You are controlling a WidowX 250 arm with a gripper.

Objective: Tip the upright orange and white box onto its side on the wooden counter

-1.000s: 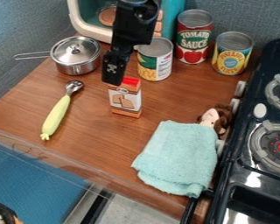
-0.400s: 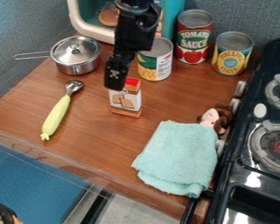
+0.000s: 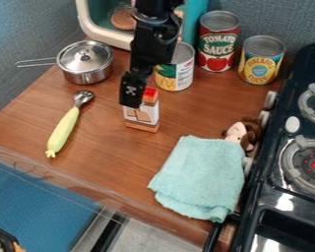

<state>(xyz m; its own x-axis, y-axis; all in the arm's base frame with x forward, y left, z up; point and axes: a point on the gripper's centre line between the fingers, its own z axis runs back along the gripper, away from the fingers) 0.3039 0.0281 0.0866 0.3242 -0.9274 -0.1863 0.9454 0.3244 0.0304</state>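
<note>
Clock centred on the small box, 12 toward the top edge of the view. The small upright cardboard box, white and orange with a red top point(image 3: 141, 118), stands on the brown wood-grain counter point(image 3: 108, 162). The black two-finger gripper point(image 3: 129, 101) comes down from 12 o'clock, its tip overlapping the box's upper part on the 10 o'clock side. Whether it is spread or pressed together cannot be told; contact with the box also undetermined.

Surroundings: at 11 o'clock, a lidded shiny metal saucepan point(image 3: 87, 63), its handle toward 9 o'clock. At 9 o'clock, a metal-headed scoop with a pale yellow-green handle point(image 3: 63, 129), lying with its head toward the top. At 12 o'clock, a cream-and-teal toy oven point(image 3: 93, 29) with a round brown disc point(image 3: 122, 20) inside.

At 1 o'clock, a green, yellow and white cylindrical can point(image 3: 180, 74), partly behind the arm; farther along that bearing, a tall red can picturing tomatoes point(image 3: 217, 49). At 2 o'clock, a yellow and blue can point(image 3: 260, 63). Between 3 and 4 o'clock, a brown-and-cream plush toy point(image 3: 241, 132), partly under a folded light teal cloth point(image 3: 200, 174) at 5 o'clock. Beyond both, a black toy stove point(image 3: 288, 199) with round grey burners.
</note>
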